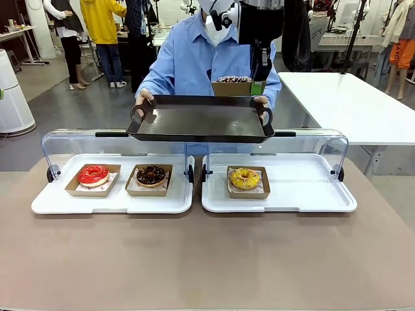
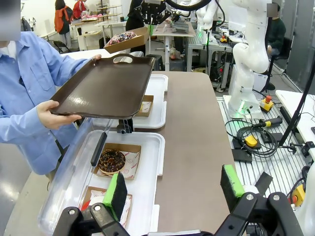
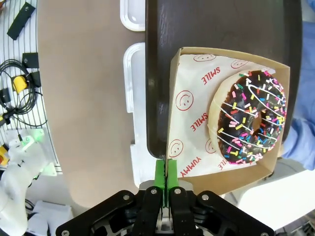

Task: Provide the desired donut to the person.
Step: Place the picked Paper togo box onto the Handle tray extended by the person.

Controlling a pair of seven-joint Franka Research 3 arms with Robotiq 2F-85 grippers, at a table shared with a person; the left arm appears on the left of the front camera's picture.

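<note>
Currently pinched by its cardboard box point(image 3: 197, 147) in closed right gripper point(image 3: 164, 178), upper centre over dark tray point(image 1: 201, 122): one chocolate donut point(image 3: 251, 118), white drizzle, coloured sprinkles; left gripper point(image 2: 174, 184) gaping, empty; three donuts point(image 1: 151, 174) below

The left hand point(image 2: 174, 189) had black fingers point(image 2: 116, 196) faced with green pads, with round silver screws at its knuckles. The right hand point(image 3: 165, 173) matched it. The person point(image 1: 194, 61) wore a light blue long-sleeved shirt over white.

From the front, the dark tray point(image 1: 201, 123) is below the bottom of the sprinkled donut box point(image 1: 230, 89). A green pad point(image 2: 113, 189) of the left pincer point(image 2: 173, 191) covers part of the nearest box point(image 2: 93, 195).
</note>
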